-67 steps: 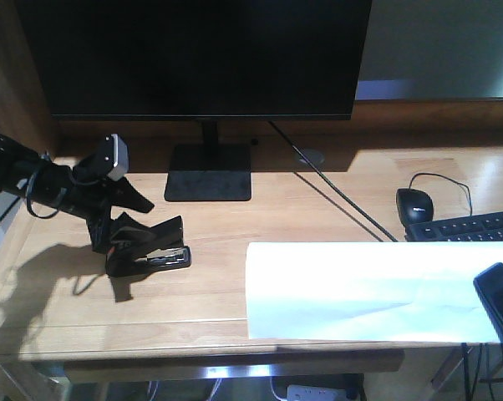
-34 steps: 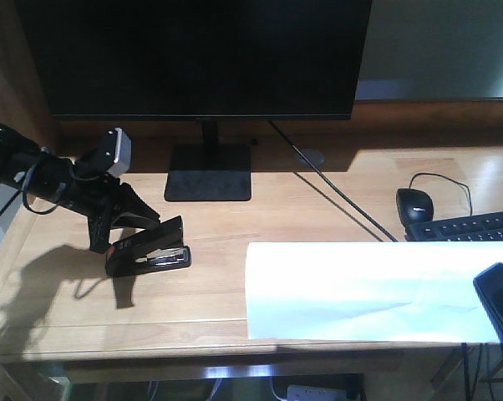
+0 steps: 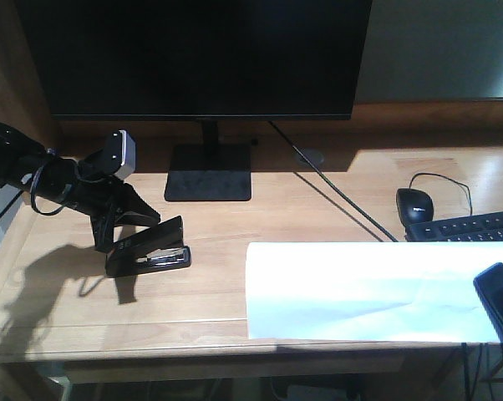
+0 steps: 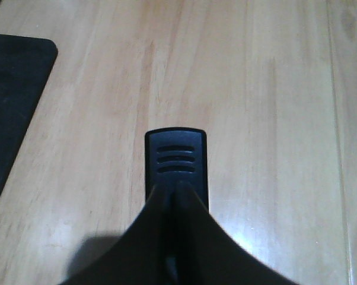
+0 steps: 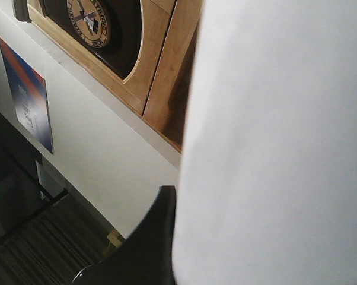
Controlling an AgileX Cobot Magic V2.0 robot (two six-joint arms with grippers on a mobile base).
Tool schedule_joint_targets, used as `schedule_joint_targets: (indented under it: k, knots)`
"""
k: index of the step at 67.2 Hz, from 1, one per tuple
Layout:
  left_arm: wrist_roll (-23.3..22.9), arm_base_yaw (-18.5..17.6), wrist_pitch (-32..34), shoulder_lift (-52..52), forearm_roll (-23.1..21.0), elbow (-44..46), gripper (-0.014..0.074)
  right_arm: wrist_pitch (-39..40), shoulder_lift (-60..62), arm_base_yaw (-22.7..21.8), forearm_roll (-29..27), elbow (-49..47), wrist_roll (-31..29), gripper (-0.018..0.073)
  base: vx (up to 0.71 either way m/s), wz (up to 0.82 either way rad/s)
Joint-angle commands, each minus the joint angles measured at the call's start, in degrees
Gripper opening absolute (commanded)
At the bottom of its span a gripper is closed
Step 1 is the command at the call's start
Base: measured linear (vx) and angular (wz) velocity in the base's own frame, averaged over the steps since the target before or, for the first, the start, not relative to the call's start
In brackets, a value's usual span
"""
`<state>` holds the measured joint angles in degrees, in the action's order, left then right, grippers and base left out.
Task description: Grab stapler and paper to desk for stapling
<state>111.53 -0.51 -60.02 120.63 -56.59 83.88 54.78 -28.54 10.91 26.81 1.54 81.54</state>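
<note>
Lower left of the front view: the stapler (image 3: 149, 249) sits on the desk (image 3: 318, 209), directly below and ahead of our left gripper (image 4: 170, 191). Its long axis runs left-right, tipped slightly up to the right. The mouth points right, at the paper (image 3: 360, 288), which is held up off the desk lower right with a clear gap between. In the wrist view the axis runs straight up-frame from the fingertips. Left fingers look pressed together, thin seam only. Right gripper (image 3: 499, 294) is closed on the paper's right end. The left arm is nearer, so the stapler is its job.

Matt black plastic stapler (image 3: 147, 251) on smooth wooden desk (image 3: 276, 209).
</note>
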Motion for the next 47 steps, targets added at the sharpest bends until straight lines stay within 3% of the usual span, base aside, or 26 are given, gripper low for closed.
schedule_joint_targets:
  k: [1, 47]
  knots:
    - [-0.54, -0.28, -2.39, -3.12, -3.17, 1.56, -0.0006, 3.39, -0.39, 0.01, -1.12, 0.12, -0.78, -0.0006, 0.00, 0.00]
    - [-0.54, -0.28, -2.56, -3.12, -3.17, 1.56, -0.0006, 3.39, -0.39, 0.01, -1.12, 0.12, -0.78, -0.0006, 0.00, 0.00]
